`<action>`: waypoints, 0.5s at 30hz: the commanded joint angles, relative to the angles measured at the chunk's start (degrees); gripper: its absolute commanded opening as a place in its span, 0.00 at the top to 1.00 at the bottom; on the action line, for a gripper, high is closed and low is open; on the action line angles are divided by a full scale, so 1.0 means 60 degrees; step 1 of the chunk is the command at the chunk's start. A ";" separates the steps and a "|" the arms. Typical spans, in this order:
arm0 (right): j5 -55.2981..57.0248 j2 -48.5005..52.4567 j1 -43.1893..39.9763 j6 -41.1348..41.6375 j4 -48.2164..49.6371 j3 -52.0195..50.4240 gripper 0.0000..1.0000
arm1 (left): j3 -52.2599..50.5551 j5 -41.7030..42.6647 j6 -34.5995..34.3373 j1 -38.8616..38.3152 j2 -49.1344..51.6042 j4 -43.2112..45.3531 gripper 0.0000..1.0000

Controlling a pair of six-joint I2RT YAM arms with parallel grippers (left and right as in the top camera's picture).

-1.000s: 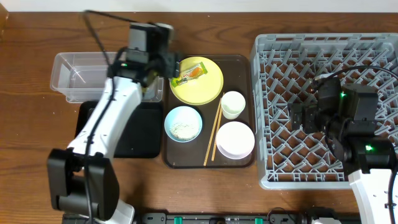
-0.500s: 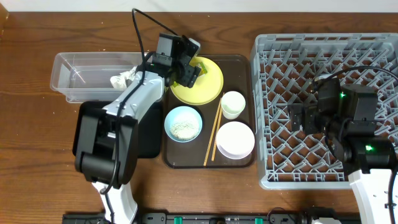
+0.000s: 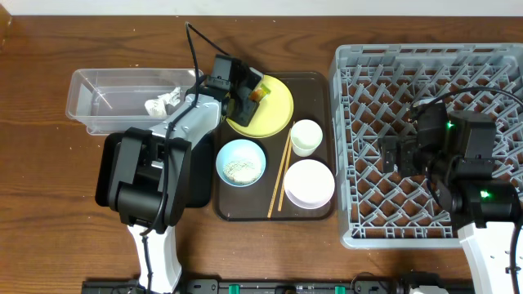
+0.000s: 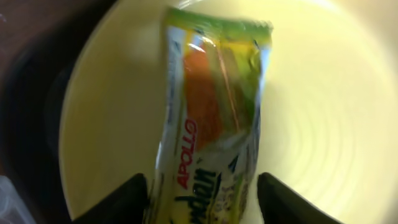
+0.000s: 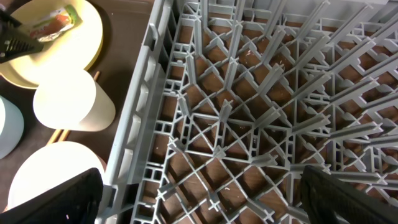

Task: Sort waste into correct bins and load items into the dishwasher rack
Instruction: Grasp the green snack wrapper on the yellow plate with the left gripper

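Note:
The yellow-green snack wrapper (image 3: 259, 92) (image 4: 214, 118) lies on the round yellow plate (image 3: 274, 114) (image 4: 323, 112). My left gripper (image 3: 248, 95) (image 4: 202, 199) is down over it, open, one finger on each side of the wrapper's near end. The left finger is almost at the wrapper's edge and the right one stands slightly off it. A crumpled white tissue (image 3: 159, 104) rests in the clear tub (image 3: 106, 102). My right gripper (image 3: 392, 153) (image 5: 202, 199) hangs wide open and empty over the grey dishwasher rack (image 3: 425, 73) (image 5: 249, 124).
The brown serving tray (image 3: 315, 82) also holds a light blue bowl (image 3: 241, 161) with rice, a white cup (image 3: 306, 137), a white bowl (image 3: 309, 183) and chopsticks (image 3: 280, 175). The black tray (image 3: 200, 180) lies under my left arm.
My left gripper swung right from the clear tub's end to the yellow plate and came down over the wrapper, its jaws narrowing. The right arm has not moved.

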 commanded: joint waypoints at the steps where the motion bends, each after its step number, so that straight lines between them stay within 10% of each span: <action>1: -0.0109 -0.0066 -0.0062 0.0106 -0.0018 0.0240 0.01 | -0.0004 -0.0080 0.0098 0.0004 -0.0029 -0.0171 0.59; 5: -0.0109 -0.0066 -0.0062 0.0106 -0.0018 0.0240 0.01 | 0.0000 -0.0076 -0.0255 0.0004 -0.0047 -0.0317 0.92; 15: -0.0106 -0.0066 -0.0062 0.0102 -0.0062 0.0240 0.01 | 0.0000 -0.0171 -0.1876 0.0142 -0.2091 -0.0382 0.94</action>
